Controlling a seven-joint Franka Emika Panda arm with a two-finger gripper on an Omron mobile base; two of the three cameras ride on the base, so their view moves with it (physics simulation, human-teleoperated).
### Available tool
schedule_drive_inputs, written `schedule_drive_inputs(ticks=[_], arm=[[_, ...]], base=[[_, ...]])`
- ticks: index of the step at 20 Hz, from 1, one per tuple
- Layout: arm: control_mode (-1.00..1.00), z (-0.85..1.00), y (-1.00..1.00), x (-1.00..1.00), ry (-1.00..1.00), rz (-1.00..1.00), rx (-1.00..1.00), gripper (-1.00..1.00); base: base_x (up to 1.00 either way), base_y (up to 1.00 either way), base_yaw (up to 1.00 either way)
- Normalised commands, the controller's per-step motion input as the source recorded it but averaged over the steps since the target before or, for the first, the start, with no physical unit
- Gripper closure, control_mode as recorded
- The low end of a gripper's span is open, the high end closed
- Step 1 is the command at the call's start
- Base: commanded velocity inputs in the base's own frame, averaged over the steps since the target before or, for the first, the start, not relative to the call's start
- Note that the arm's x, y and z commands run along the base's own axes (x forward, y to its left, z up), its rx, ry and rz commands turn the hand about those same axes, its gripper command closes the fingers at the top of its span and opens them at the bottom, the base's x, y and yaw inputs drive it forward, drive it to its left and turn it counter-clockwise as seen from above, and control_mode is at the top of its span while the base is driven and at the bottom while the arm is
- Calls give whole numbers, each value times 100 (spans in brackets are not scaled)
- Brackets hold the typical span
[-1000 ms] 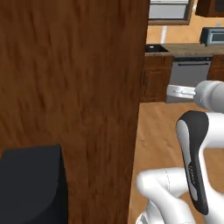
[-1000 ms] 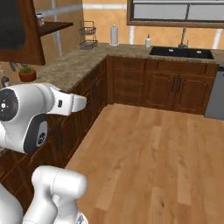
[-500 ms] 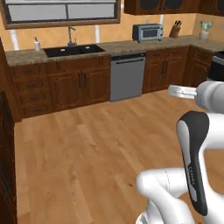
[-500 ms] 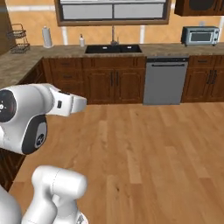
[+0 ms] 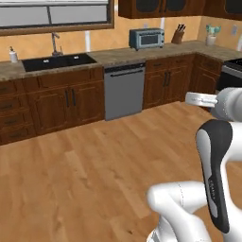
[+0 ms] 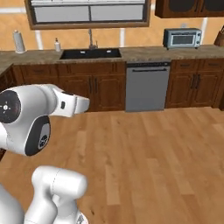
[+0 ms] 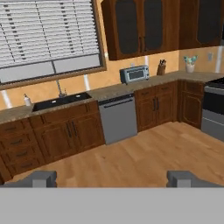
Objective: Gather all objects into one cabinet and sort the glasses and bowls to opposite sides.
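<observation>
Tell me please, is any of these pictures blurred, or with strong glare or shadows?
Left base view: sharp, evenly lit, no cast shadows on the wooden floor. Right base view: equally flat light, a soft sheen on the dishwasher. Hand view: clear to the far toaster oven; the open gripper shows dull grey fingertips, no glare.

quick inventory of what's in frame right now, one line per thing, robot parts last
sink: 1, black, set in the counter under the window
faucet: 1, grey, behind the sink
dishwasher: 1, grey, right of the sink
toaster oven: 1, silver, on the counter right of the dishwasher
knife block: 1, brown, right of the toaster oven
potted plant: 1, green in a pale pot, counter near the corner
paper towel roll: 1, white, counter left of the sink
soap bottle: 1, white, beside the sink
stove: 1, dark, right wall
wall cabinets: dark brown, black panels, above the toaster oven
hand: 1, dark fingertips, open, holding nothing
</observation>
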Motion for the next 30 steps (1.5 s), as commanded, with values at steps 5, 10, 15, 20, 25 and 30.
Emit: schedule_drive_inputs(ticks=[5,10,15,20,25,30], arm=[[100,0,0,0,0,0,0,-100],[100,0,0,0,0,0,0,-100],[100,0,0,0,0,0,0,-100],[100,0,0,0,0,0,0,-100],[100,0,0,0,0,0,0,-100],[100,0,0,0,0,0,0,-100]], base=[[100,8,-37],[97,3,-48],[78,22,-47],[74,0,-62],[63,2,-66],[51,2,-70]])
